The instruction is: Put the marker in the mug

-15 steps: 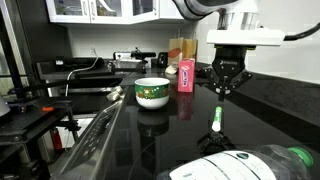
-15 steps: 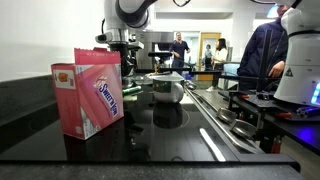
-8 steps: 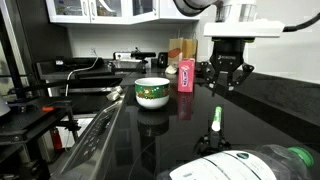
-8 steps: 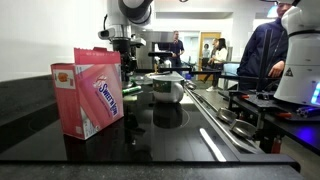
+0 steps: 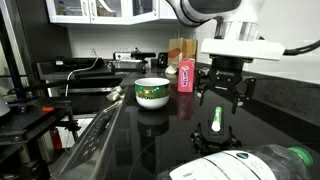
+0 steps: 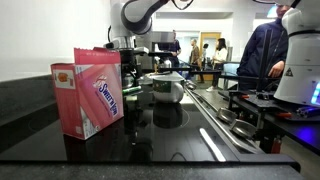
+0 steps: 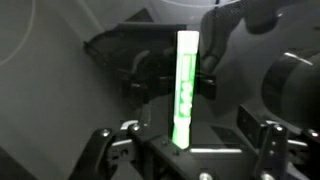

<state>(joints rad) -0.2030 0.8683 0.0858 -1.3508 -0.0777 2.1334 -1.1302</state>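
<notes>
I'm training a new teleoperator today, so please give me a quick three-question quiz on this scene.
1. Multiple choice: where is the marker? A) in the mug B) on the black counter C) clamped between shut jaws
2. True or false: the gripper hovers above the marker with its jaws open.
3. Short answer: what colour is the carton standing beyond the mug?

Key: 1 B; 2 true; 3 pink.

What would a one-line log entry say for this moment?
phase: pre-grasp | gripper: open, above marker | marker: on counter, not gripped | mug: marker not in it
</notes>
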